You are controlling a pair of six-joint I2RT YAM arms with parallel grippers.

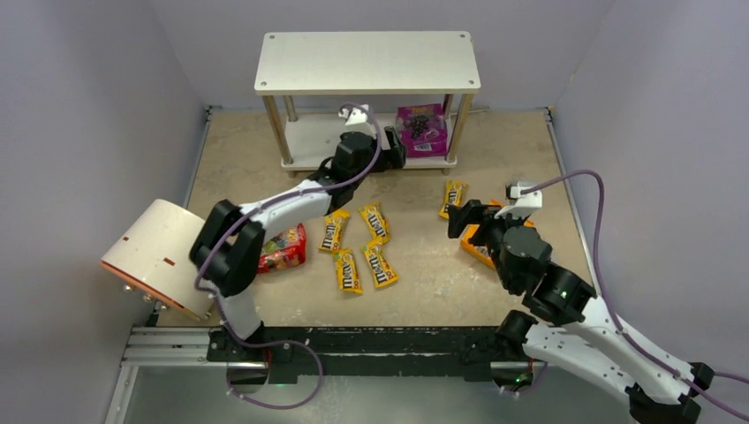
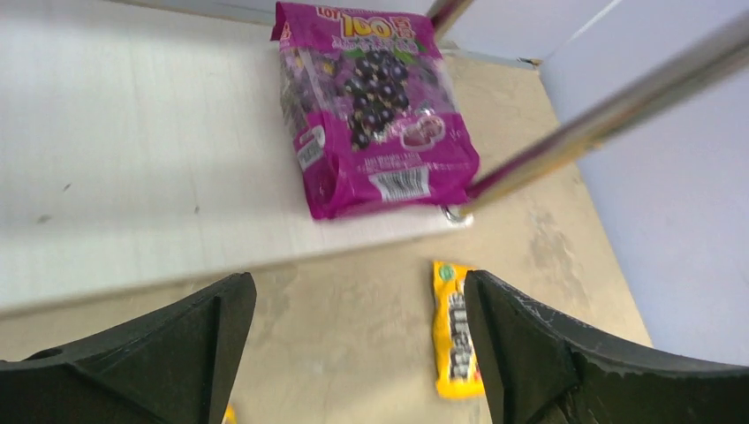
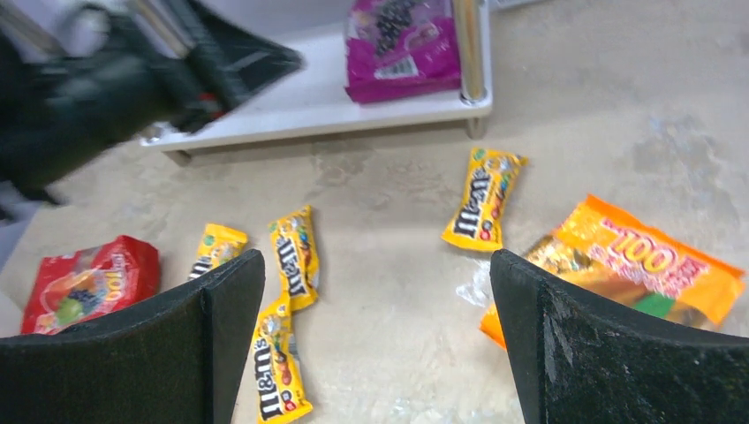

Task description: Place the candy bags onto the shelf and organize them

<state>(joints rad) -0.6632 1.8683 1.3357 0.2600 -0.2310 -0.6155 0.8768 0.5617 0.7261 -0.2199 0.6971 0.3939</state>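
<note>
The purple pouch (image 1: 421, 129) (image 2: 375, 106) lies flat at the right end of the shelf's lower board (image 2: 132, 150), under the top board (image 1: 366, 62). My left gripper (image 1: 393, 150) (image 2: 359, 291) hovers just in front of it, open and empty. Several yellow M&M's packets (image 1: 358, 247) lie mid-table, and one more (image 1: 453, 198) (image 3: 481, 199) lies to the right. The red pouch (image 1: 283, 249) (image 3: 88, 283) rests by the left arm. My right gripper (image 1: 461, 216) (image 3: 377, 265) stands open above the table, next to the orange pouch (image 1: 481, 252) (image 3: 636, 265).
A white-and-orange cylinder (image 1: 155, 256) lies on its side at the table's left edge. A silver shelf post (image 2: 601, 115) stands right beside the purple pouch. Grey walls close in the table on three sides.
</note>
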